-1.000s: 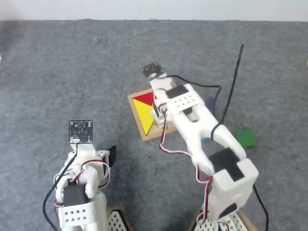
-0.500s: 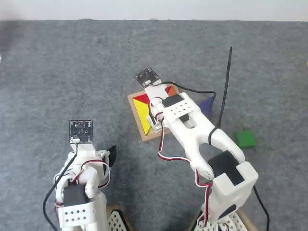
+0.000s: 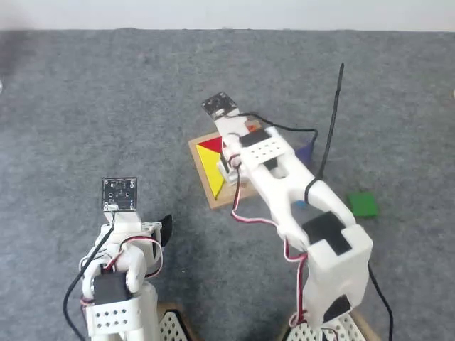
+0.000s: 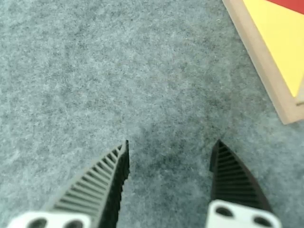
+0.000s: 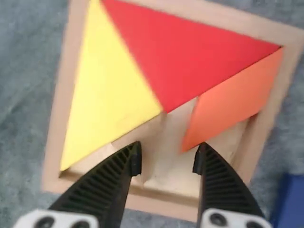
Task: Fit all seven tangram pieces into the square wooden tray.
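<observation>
Since right gripper [image 5: 168,147] hangs open, empty, above the tray [image 5: 64,104], lift straight; don't nudge orange piece [image 5: 232,99] beside it.

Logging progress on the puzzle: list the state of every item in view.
Tray: partly filled, bare patch left.
Yellow triangle: in tray.
Red triangle: in tray.
Orange piece: in tray.
Green piece: on carpet, outside tray.
Blue piece: on carpet beside tray.
Left gripper: open, over carpet.
Right gripper: open, above tray.
</observation>
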